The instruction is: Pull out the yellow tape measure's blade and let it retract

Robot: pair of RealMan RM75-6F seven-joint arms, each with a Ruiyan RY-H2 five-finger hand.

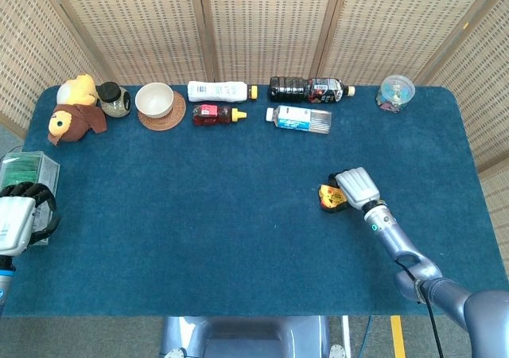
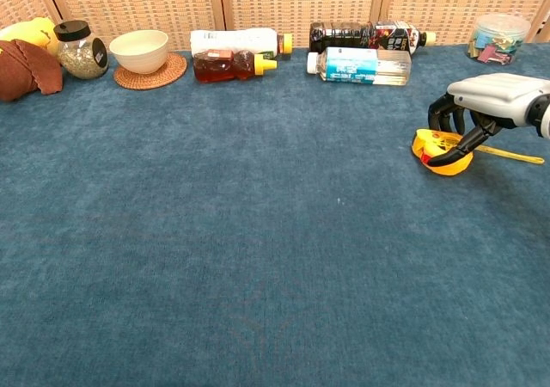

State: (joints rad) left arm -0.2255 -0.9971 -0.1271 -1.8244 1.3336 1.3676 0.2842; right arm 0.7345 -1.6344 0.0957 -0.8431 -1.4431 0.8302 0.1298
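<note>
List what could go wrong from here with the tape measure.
The right hand only curls its fingers over the yellow tape measure from above, so the case may slide on the blue cloth instead of being gripped. The blade already sticks out toward the table's right edge; released carelessly, it could whip back and jolt the case.

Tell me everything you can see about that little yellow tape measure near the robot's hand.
The yellow tape measure is a small rounded case, plastic by its look, with a red patch. It lies on the blue cloth of the table, toward its right side. A thin yellow strip of blade sticks out to the right along the cloth. The right hand is curled over the case, dark fingers gripping it.
</note>
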